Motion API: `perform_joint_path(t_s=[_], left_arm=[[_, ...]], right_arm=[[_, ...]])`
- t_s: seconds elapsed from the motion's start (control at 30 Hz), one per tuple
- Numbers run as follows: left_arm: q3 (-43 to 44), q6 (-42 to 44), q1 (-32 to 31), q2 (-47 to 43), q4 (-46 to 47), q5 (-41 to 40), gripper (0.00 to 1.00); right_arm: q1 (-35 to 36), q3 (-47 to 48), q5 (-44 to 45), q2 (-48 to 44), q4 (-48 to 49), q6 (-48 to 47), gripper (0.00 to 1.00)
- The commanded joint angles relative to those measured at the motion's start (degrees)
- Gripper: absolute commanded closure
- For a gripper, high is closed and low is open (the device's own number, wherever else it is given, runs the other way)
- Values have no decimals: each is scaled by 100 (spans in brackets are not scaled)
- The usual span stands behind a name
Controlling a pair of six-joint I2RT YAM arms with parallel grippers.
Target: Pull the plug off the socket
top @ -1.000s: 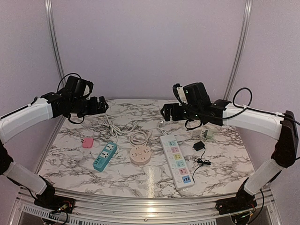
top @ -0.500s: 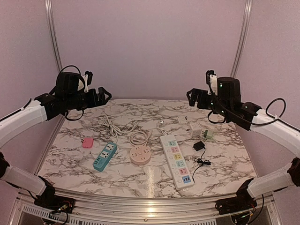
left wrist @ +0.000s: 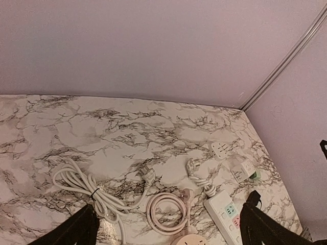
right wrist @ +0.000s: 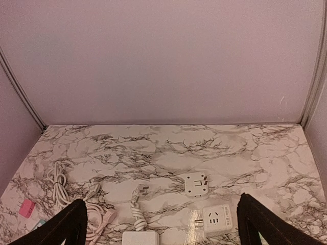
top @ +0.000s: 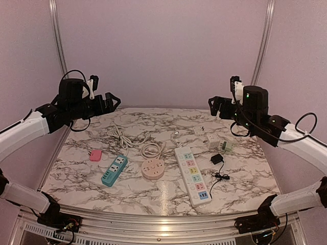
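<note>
Marble table (top: pixel 245 184), no containers in sight | left gripper (top: pixel 113 101) and right gripper (top: pixel 212 106) hang high at far corners, fingers spread, holding nothing | white power strip (top: pixel 191 175) centre-right, no plug visibly seated | black plug (top: pixel 216 159) lies loose just right of it: pull looks done, next move just parking.

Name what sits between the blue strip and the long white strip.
In the top view, the round pink socket lies between the blue strip and the long white strip.
</note>
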Motion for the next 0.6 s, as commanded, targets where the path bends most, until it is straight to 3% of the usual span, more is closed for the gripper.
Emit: perform_joint_path(t_s=[0.0, 0.57], left_arm=[[-68, 38, -20, -171, 124, -100, 1], [-133, 70, -15, -241, 210, -103, 1]], right_arm=[[-25, 67, 125, 41, 224, -113, 2], [-377, -255, -302, -107, 516, 99, 1]])
